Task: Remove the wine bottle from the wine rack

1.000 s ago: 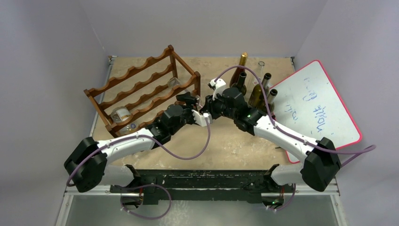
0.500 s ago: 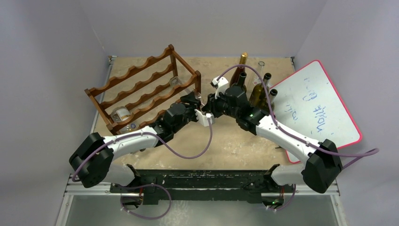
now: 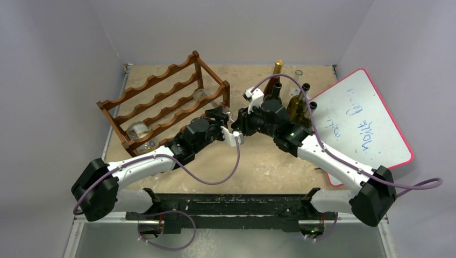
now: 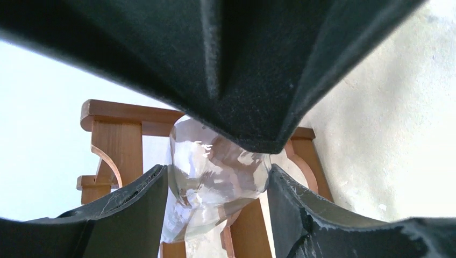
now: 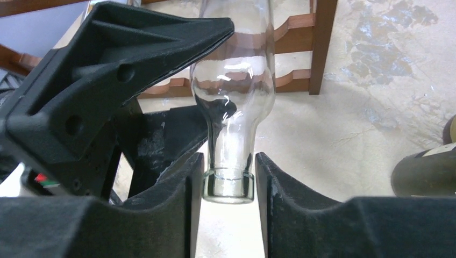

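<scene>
- Since the earlier view, the left gripper (image 4: 215, 180) has closed in on the wine bottle (image 5: 234, 91), and the right gripper has begun to open.
- Wine bottle: clear glass, apparently empty, spanning both sets of jaws at the rack's end post. Its base is hidden, so contact with a rail cannot be confirmed.
- Left jaws: clamped across the shoulder, with glass touching both fingers.
- Right gripper (image 5: 228, 164): jaws opening around the neck just behind the lip.
- Handling: rigid, smooth, breakable, and probably light. The lip ring should resist slipping along the neck, and the shoulder grip carries the weight.
- Beyond the right jaws: standing bottles (image 3: 293, 102). Keep clear of them during withdrawal.
</scene>
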Tool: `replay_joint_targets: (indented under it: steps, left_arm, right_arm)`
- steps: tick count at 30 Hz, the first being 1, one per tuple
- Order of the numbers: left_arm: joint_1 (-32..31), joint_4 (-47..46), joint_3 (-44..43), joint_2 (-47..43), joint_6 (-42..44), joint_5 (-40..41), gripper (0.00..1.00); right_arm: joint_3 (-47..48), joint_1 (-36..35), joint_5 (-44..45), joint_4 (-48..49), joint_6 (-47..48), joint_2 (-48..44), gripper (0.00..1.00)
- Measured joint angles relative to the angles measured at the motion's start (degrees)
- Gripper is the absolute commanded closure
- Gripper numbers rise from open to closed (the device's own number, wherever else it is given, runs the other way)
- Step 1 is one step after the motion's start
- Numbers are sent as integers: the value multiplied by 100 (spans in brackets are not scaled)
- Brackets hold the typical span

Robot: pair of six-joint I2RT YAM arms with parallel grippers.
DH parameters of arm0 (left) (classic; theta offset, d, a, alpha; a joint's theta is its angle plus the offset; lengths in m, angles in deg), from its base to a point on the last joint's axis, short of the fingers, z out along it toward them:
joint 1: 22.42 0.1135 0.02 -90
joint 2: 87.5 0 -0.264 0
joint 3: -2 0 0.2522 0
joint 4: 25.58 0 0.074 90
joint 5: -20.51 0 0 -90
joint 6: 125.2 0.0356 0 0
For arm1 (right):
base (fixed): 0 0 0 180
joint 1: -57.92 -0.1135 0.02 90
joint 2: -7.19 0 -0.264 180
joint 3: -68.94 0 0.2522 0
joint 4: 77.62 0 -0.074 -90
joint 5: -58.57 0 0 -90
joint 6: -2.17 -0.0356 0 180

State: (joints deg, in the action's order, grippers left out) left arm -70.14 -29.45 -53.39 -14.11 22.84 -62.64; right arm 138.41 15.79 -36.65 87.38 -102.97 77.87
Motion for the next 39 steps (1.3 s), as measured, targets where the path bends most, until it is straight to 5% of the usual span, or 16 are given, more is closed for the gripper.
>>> replay_joint_targets:
  steps: [6,20,27,39]
  left_arm:
    - [-111,278,15,-48,-4,9,100]
    - [-372,713,13,-369,-81,188,100]
    - [-422,1049,-9,-815,-448,116,100]
    - [-474,1499,-350,-1158,-1169,-140,100]
  right_arm:
    - [2,7,63,-195,9,-103,26]
    - [483,-57,1696,-1110,-474,-1626,3]
    - [546,-57,2516,-1141,-411,-2247,2]
    - [496,-57,2083,-1084,-190,-1513,0]
